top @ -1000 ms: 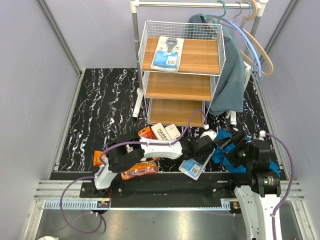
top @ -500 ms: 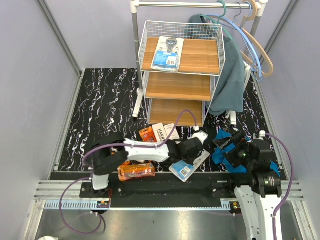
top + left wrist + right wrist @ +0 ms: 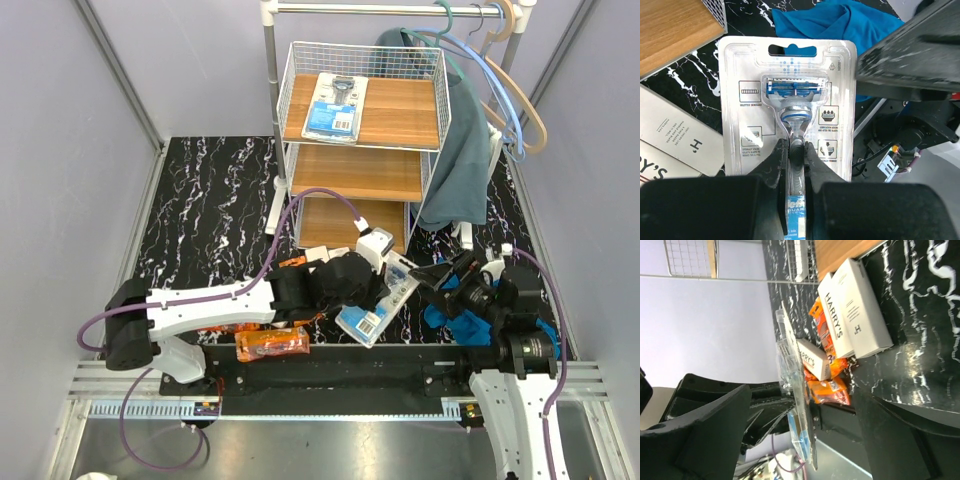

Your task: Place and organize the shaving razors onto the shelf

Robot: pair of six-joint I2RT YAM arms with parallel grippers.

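My left gripper [image 3: 368,283] [image 3: 796,150] is shut on the razor handle of a blue-and-white blister card [image 3: 380,305] [image 3: 790,100], held off the floor just in front of the shelf [image 3: 400,115]. A second blister card [image 3: 335,105] lies on the shelf's top board; the two lower boards are bare. White HARRY'S boxes [image 3: 860,315] [image 3: 675,135] and orange bags [image 3: 272,343] [image 3: 827,390] lie on the black marbled floor, partly under the left arm. My right gripper [image 3: 443,275] [image 3: 810,395] is open, facing the held card's edge [image 3: 792,405] from the right.
A blue cloth [image 3: 450,300] [image 3: 850,25] lies under the right gripper. A white clothes rail [image 3: 270,60] with hangers and a grey-green garment [image 3: 460,150] stands behind and to the right of the shelf. Grey walls close in both sides.
The left gripper shut on the blister card, lifted it and carried it up and left toward the shelf. The right gripper shifted slightly left toward the card.
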